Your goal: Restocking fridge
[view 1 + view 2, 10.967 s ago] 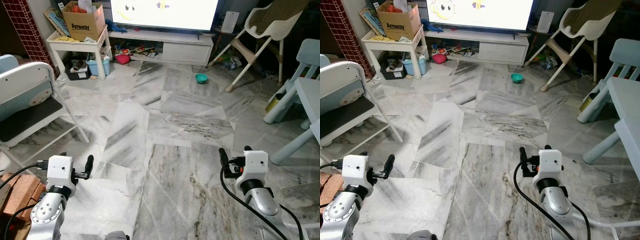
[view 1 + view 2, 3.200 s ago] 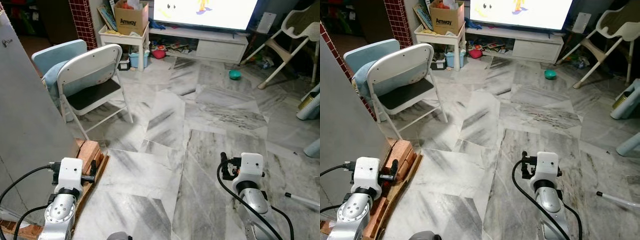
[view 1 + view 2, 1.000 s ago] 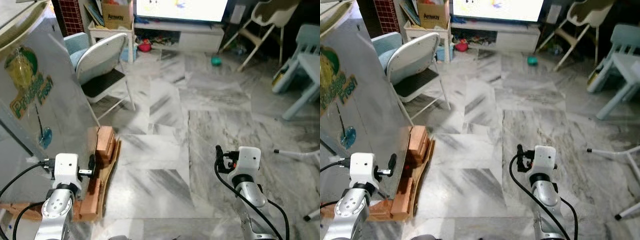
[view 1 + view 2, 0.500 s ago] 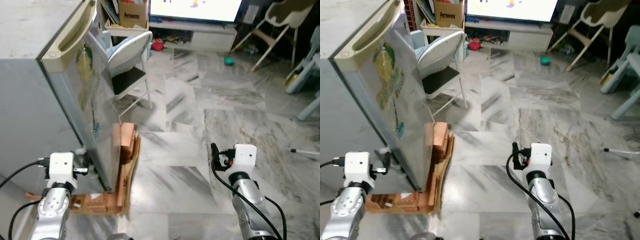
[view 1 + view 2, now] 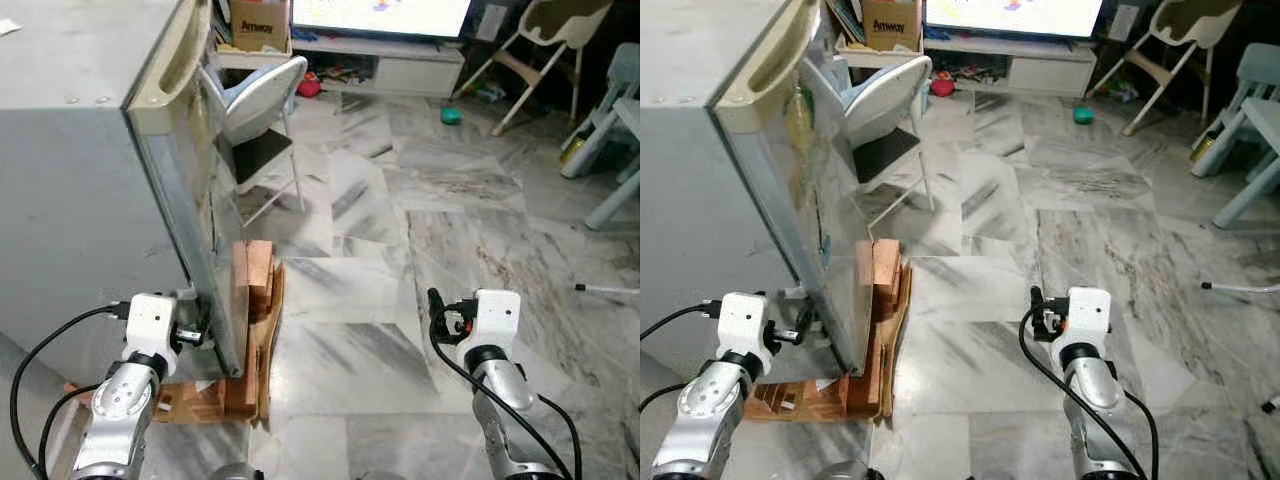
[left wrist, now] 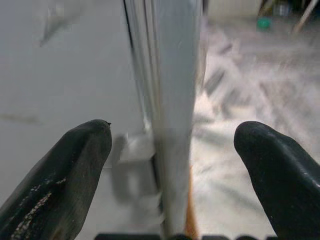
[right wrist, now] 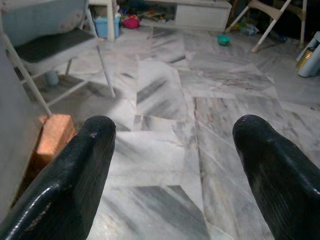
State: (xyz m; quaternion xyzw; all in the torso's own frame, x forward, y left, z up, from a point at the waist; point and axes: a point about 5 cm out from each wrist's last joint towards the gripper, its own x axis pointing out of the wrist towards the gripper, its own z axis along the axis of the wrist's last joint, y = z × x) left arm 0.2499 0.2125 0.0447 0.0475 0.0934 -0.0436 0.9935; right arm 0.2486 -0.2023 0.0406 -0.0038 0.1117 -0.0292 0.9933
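Marble floor (image 5: 420, 220), fridge (image 5: 90, 170) upper left of frame, door shut. I'm at approach: left gripper (image 6: 172, 150) spread wide astride the door edge, right gripper (image 7: 172, 150) spread, empty. Next, I reckon: pull door.

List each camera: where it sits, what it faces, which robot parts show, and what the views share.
Left eye, head: looks down at fridge, brick stack, marble floor; both arms show.
Right eye: same scene, slightly shifted.
Left wrist: looks along open fingers at the fridge door's edge, left gripper.
Right wrist: looks along open fingers over floor toward folding chair, right gripper.
Shared: green bowl appears in all.
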